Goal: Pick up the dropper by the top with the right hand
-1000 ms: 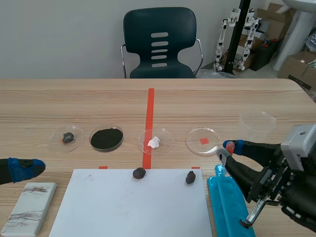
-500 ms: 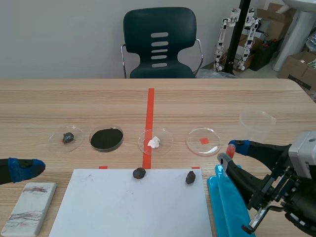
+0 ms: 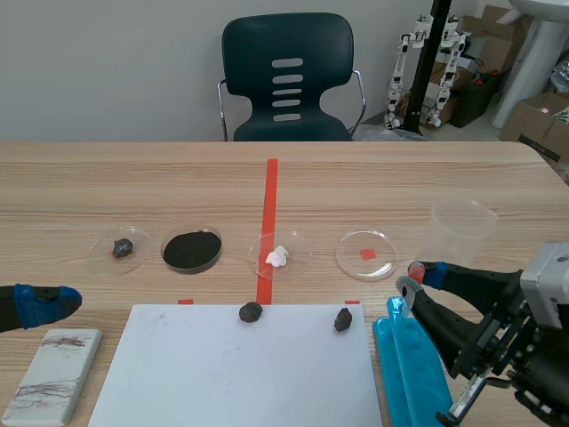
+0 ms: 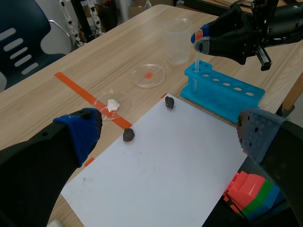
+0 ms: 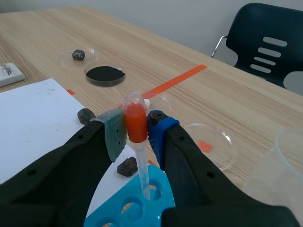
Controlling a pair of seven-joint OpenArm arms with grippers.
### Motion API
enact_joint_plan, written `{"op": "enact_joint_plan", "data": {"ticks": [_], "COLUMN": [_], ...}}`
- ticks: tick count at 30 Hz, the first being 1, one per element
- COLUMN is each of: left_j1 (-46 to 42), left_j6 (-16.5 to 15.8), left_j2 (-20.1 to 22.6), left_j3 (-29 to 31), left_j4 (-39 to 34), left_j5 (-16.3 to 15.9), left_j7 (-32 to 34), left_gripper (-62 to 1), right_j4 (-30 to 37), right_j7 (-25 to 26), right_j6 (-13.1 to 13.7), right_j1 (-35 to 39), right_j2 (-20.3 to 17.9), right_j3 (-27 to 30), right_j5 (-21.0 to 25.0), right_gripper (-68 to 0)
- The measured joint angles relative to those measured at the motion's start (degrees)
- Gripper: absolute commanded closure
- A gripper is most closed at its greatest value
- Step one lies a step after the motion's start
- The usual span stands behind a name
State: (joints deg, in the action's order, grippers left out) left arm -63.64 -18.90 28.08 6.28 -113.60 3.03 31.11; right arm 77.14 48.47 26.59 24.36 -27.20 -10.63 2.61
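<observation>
The dropper (image 5: 135,122) has a red bulb and a clear stem, and it stands upright in an end hole of the blue rack (image 5: 137,208). My right gripper (image 5: 135,126) is shut on the bulb, with one pad on each side. From the scene view the bulb (image 3: 414,269) shows between the right gripper's (image 3: 416,276) fingertips, above the rack (image 3: 411,365). The left wrist view shows the dropper's stem (image 4: 197,59) reaching down into the rack (image 4: 227,94). My left gripper (image 4: 168,135) is open to the left of the white sheet, far from the dropper.
A clear beaker (image 3: 461,229) stands just behind the right gripper. Several petri dishes (image 3: 365,253) line up across the table. The white sheet (image 3: 231,369) holds two dark lumps (image 3: 343,319) at its far edge. A grey block (image 3: 52,374) lies at the front left.
The right arm has drawn back and slightly lower toward the front right. Its fingers have come together on the red bulb. The left arm has not moved.
</observation>
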Motion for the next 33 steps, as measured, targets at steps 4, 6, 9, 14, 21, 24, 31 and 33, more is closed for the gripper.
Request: {"op": "enact_joint_plan", "data": {"ticks": [4, 6, 9, 14, 21, 24, 31, 33], "left_j1": [0.00, 0.00, 0.00, 0.00, 0.00, 0.00, 0.00, 0.00], "left_j6": [0.00, 0.00, 0.00, 0.00, 0.00, 0.00, 0.00, 0.00], "left_j2": [0.00, 0.00, 0.00, 0.00, 0.00, 0.00, 0.00, 0.00], "left_j3": [0.00, 0.00, 0.00, 0.00, 0.00, 0.00, 0.00, 0.00], "left_j4": [0.00, 0.00, 0.00, 0.00, 0.00, 0.00, 0.00, 0.00], "left_j5": [0.00, 0.00, 0.00, 0.00, 0.00, 0.00, 0.00, 0.00], "left_j7": [0.00, 0.00, 0.00, 0.00, 0.00, 0.00, 0.00, 0.00], "left_gripper": [-59.8, -59.8, -59.8, -59.8, -59.8, -59.8, -59.8, -59.8], "right_j4": [0.00, 0.00, 0.00, 0.00, 0.00, 1.11, 7.04, 8.00], "right_j7": [0.00, 0.00, 0.00, 0.00, -0.04, -2.82, -13.66, -14.03], "right_j6": [0.00, 0.00, 0.00, 0.00, 0.00, 0.00, 0.00, -0.02], "right_j1": [0.00, 0.00, 0.00, 0.00, 0.00, -0.02, 0.15, 1.05], "right_j2": [0.00, 0.00, 0.00, 0.00, 0.00, 0.00, -0.09, -0.31], "right_j3": [0.00, 0.00, 0.00, 0.00, 0.00, 0.00, 0.00, 0.07], "right_j5": [0.00, 0.00, 0.00, 0.00, 0.00, 0.87, 1.92, 2.23], "right_gripper": [-9.3, -9.0, -7.6, -6.3, -6.4, -6.4, -6.4, -6.4]}}
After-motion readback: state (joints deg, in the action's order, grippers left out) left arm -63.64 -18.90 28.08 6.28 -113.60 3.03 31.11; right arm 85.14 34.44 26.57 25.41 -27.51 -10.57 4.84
